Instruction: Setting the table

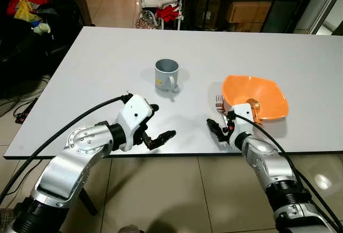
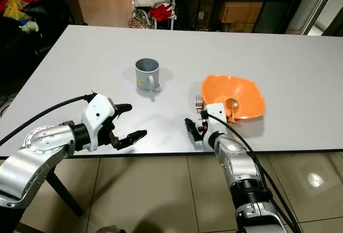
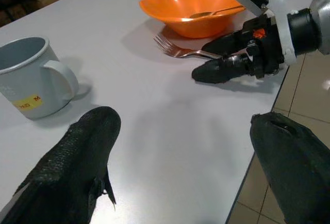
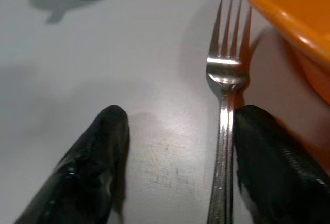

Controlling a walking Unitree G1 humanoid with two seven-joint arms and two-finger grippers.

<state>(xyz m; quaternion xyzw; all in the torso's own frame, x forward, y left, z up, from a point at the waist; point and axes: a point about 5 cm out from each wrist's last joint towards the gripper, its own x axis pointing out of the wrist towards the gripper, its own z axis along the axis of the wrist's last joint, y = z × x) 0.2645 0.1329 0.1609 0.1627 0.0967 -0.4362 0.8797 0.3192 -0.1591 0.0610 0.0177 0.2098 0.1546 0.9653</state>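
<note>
White table [image 1: 107, 61], tiled floor beyond. Items laid: grey mug [image 1: 166, 74] at centre; orange bowl [image 1: 257, 97] at its 4 o'clock, gold spoon [image 1: 253, 106] inside; fork [image 4: 225, 131] at the bowl's 9 o'clock, clear of its foot. Setting judged mostly done (fork alignment perhaps outstanding). Right gripper [image 4: 178, 157]: released, one finger against the fork handle. Left gripper [image 1: 155, 126]: spread, holding nothing, near the front edge. Right wrist view best resolves the tines.

Bright, sharp; soft overhead shadows
</note>
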